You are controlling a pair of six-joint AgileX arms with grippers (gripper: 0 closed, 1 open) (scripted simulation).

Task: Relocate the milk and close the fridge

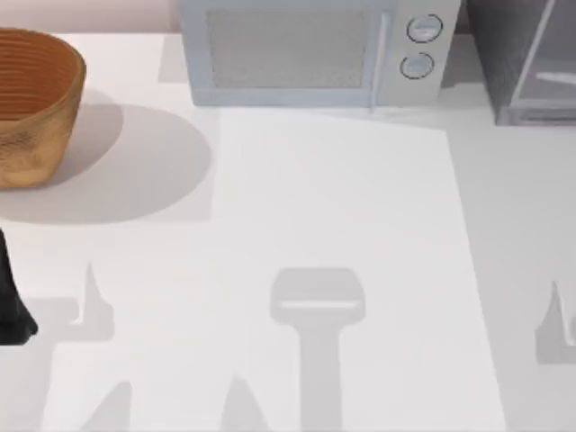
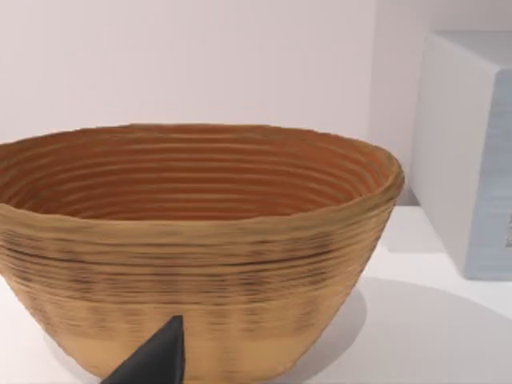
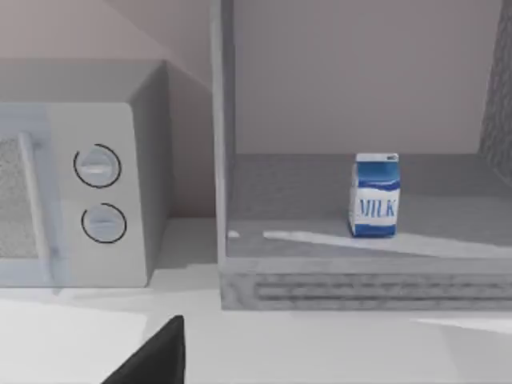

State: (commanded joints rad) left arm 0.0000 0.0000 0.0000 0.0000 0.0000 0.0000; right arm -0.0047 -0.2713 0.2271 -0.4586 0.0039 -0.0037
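Right claw [image 3: 152, 360] hangs low over the surface [image 1: 342, 225], whether spread or shut I cannot tell; ahead of it the milk [image 3: 375, 196] stands upright inside the open fridge [image 3: 240, 272]; relocation and door-closing both remain undone.
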